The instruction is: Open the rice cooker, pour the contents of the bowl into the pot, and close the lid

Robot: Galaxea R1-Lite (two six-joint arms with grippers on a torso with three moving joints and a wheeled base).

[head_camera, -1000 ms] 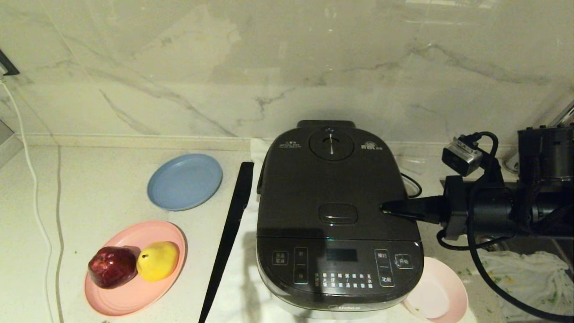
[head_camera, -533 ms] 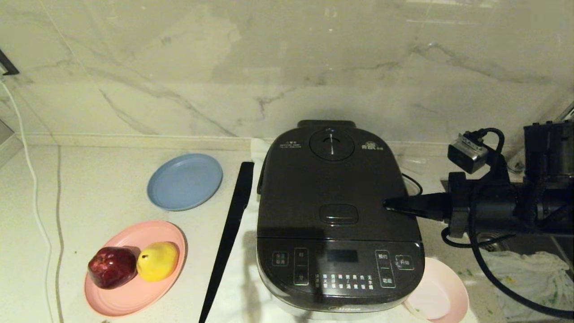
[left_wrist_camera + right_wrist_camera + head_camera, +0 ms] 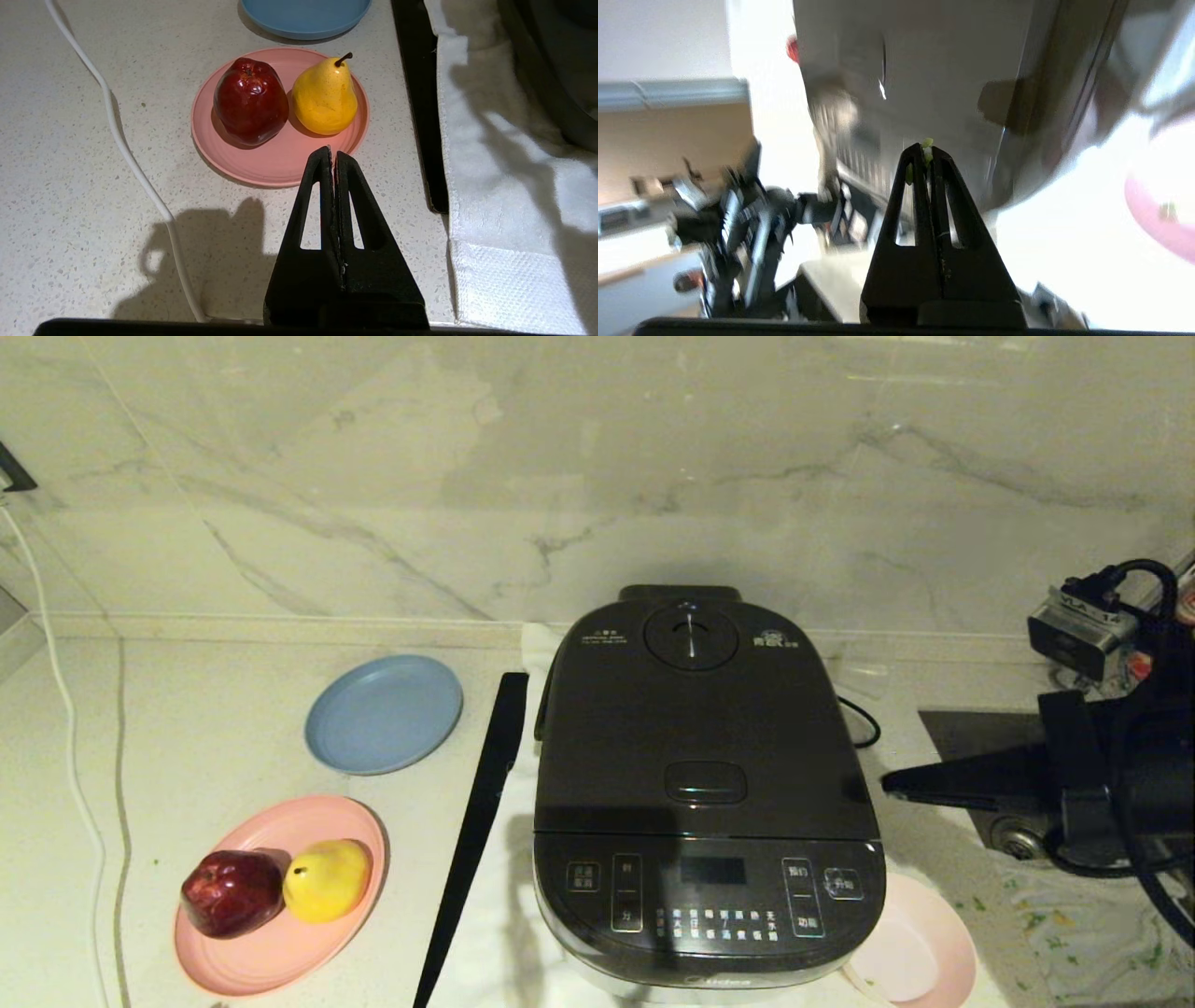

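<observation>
So the desk (image 3: pixel 205 728) is a pale speckled stone top that runs back to a marble wall. A white towel (image 3: pixel 523 933) is spread mid-desk with the rice cooker (image 3: pixel 705 784) sitting on it. The pink bowl (image 3: pixel 920 947) is at the front edge, just beside the cooker. A blue plate (image 3: pixel 384 713) and a pink plate (image 3: pixel 280 896) sit on the left half, a black strip (image 3: pixel 476 831) lies along the towel's edge, and a white cord (image 3: pixel 70 737) trails down the left edge.
</observation>
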